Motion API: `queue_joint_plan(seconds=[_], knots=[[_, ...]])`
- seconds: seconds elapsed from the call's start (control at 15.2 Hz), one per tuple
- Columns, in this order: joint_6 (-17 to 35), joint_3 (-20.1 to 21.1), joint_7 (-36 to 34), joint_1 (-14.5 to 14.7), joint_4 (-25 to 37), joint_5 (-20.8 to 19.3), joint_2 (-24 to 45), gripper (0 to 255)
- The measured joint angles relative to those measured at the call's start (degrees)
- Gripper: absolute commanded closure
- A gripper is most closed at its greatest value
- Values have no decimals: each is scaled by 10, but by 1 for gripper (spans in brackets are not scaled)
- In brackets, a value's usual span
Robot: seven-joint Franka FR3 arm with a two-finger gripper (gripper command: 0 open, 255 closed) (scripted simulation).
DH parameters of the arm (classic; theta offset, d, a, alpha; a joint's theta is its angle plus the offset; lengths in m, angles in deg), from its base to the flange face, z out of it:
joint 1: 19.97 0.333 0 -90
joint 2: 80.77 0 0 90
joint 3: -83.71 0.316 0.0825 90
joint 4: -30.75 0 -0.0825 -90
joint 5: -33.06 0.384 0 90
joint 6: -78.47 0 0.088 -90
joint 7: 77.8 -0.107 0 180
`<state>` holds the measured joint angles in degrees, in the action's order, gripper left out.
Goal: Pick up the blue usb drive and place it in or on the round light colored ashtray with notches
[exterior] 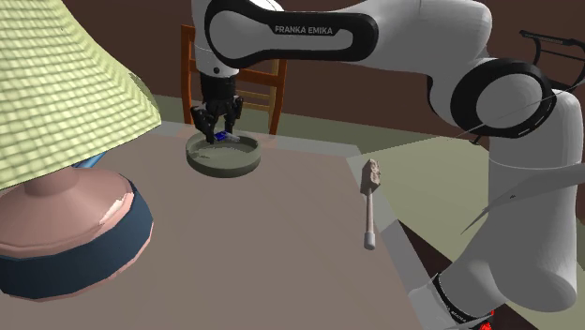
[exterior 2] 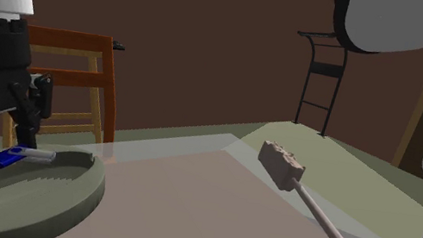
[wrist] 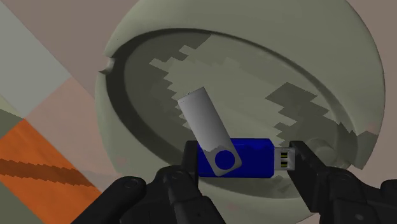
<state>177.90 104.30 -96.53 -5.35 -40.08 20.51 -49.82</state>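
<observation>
- Black gripper clasps the blue usb drive end to end, one finger on the body and one on the plug, just above the round pale ashtray
- Drive looks light, stiff and smooth; its grey swivel cover is swung out and may turn, so the blue body is the safer hold
- Nothing stands between drive and ashtray floor; the notched rim lies near the fingers
- Lamp and long-handled tool on the table, and a wooden chair beyond, sit well apart
</observation>
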Motion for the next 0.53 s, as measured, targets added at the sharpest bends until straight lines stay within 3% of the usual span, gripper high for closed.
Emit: queue_joint_plan(seconds=[0.53], knots=[[32,-1,-3,-3,-30,-1,2,255]])
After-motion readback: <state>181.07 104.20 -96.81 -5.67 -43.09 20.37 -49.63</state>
